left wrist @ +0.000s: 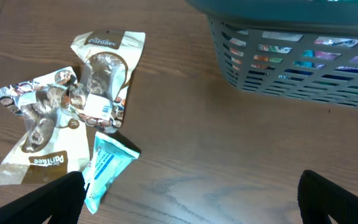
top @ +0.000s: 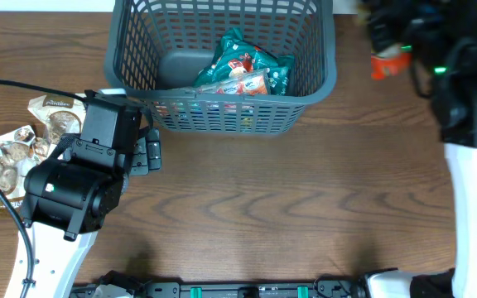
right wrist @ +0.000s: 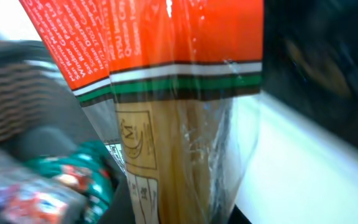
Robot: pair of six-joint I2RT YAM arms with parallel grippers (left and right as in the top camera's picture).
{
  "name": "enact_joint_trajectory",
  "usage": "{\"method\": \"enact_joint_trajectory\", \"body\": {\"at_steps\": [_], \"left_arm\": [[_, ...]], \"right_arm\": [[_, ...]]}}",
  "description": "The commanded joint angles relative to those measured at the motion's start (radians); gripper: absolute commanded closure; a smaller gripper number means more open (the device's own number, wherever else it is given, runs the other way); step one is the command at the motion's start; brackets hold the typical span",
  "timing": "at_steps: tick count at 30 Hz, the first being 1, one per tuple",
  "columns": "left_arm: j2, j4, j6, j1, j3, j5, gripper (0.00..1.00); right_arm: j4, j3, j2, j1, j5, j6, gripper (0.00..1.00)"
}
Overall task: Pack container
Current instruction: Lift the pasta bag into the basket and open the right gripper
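Observation:
The container [top: 321, 79], a dark grey slatted basket, stands at the table's far middle and holds teal and red snack packets [top: 243, 70]. My left gripper [top: 149, 153] is open and empty, high over the wood near the basket's front left corner [left wrist: 291, 68]. In the left wrist view its jaws [left wrist: 191, 202] stand wide apart, with a light blue packet [left wrist: 107, 165] by the left finger. My right gripper [top: 392, 54] is right of the basket, shut on an orange-red packet [right wrist: 179, 124] with a clear lower half showing yellow strands.
Two brown and white cookie packets [top: 56, 116] [top: 7, 157] lie at the table's left edge, also in the left wrist view [left wrist: 104, 81] [left wrist: 39, 118]. The basket's teal packets show blurred at the lower left of the right wrist view [right wrist: 73, 177].

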Motion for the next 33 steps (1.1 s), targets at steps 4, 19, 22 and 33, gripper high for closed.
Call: {"method": "enact_joint_trajectory", "body": {"at_steps": [4,19,22,33], "left_arm": [[-0.015,-0.002,-0.022,-0.001,0.013,-0.012,0.01],[-0.018,-0.003,-0.021,-0.001,0.013,-0.012,0.01],[-0.018,-0.003,-0.021,-0.001,0.013,-0.012,0.01],[-0.017,-0.003,-0.021,-0.001,0.013,-0.012,0.01]], "right_arm": [[0.151,0.063,0.103,0.198,-0.033,-0.229,0.99],[0.097,0.066,0.488,0.302,-0.055,-0.232,0.99],[0.064,0.066,0.534,0.301,-0.055,-0.232,0.99],[-0.004,0.066,0.560,0.299,-0.055,-0.180,0.18]]}}
